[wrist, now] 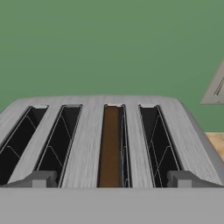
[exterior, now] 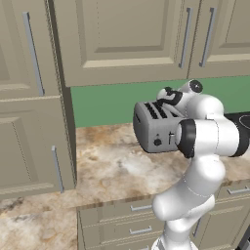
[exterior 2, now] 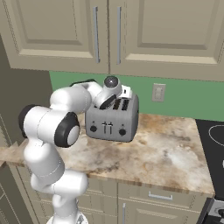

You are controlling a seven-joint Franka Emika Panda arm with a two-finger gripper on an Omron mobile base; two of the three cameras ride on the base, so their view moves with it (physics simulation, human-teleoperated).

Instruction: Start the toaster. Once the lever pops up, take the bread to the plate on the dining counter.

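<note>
Brown bread (wrist: 110, 146) stands on edge in the toaster's (wrist: 92, 144) third slot, long axis running away, directly ahead between the empty gripper's (wrist: 111, 179) wide-open fingertips.

You see the grey four-slot toaster (exterior 2: 111, 122) upright at the desk's 12 o'clock edge; the brown bread (wrist: 110, 146) sits sunk in its third slot.

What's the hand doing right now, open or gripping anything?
Hand: open, holding nothing, poised over the toaster with the bread sitting in a slot between its fingertips.
</note>
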